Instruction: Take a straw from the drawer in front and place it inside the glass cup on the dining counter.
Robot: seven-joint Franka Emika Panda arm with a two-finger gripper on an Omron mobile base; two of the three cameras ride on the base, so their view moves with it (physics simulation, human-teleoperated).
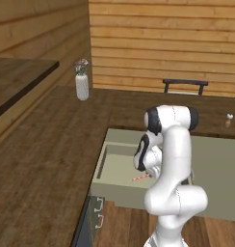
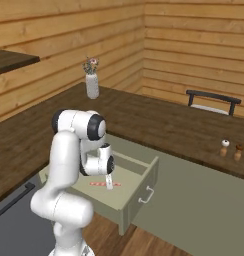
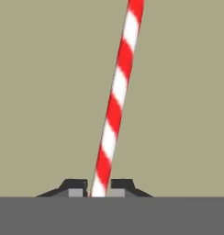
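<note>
One gripper is clenching one red-and-white straw, which is lying on the floor of the one open drawer. At eleven o'clock, one vase is standing on the tabletop; at two o'clock, two shakers.

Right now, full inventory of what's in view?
straw: 1, red-white striped, lying in the drawer, between the finger tips
drawer: 1, sage green, pulled open below the counter
counter: 1, dark brown wood
vase: 1, white with flowers, far end of counter
shakers: 2, small brown, right on counter
chair: 1, dark, behind counter
grey panel: 1, dark bar handle, left of drawer
gripper: 1, dark tips, shut on straw
</note>
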